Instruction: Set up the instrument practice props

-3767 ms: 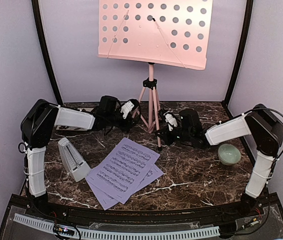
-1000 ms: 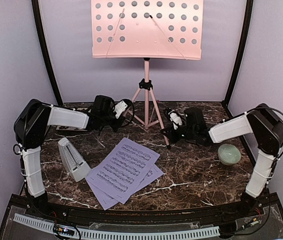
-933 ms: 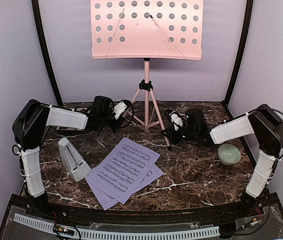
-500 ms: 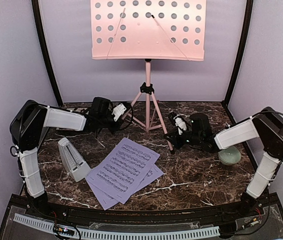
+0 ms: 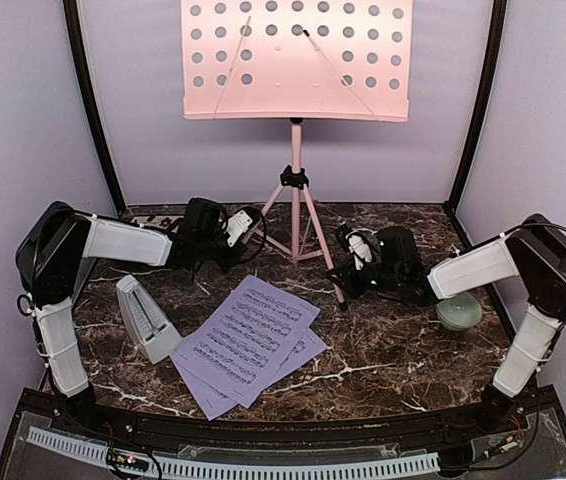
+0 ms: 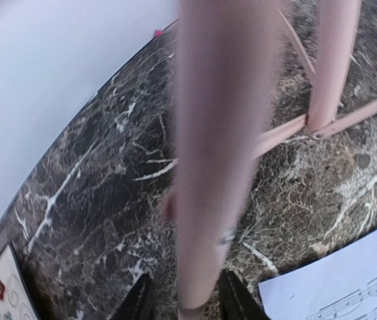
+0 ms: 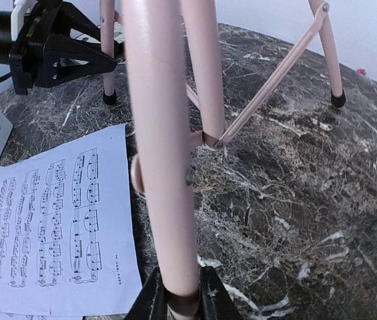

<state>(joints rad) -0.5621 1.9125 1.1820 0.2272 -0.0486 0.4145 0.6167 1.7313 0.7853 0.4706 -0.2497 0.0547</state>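
Observation:
The pink perforated music stand stands upright at the back centre on its tripod legs. My left gripper is open around the stand's left leg, with a gap at one finger. My right gripper is shut on the right leg, low near its foot. Two lavender sheet-music pages lie overlapped on the table in front; they also show in the right wrist view. The white-grey pyramid metronome stands at the left.
A pale green bowl sits by the right arm. A floral tile lies at the back left behind the left arm. Dark marble table; lavender walls and black frame posts close in the back and sides.
The stand has shifted and its desk has gone from tilted to level. My right gripper has slid rightward with the leg. My left gripper has drawn slightly left and its fingers have closed a little.

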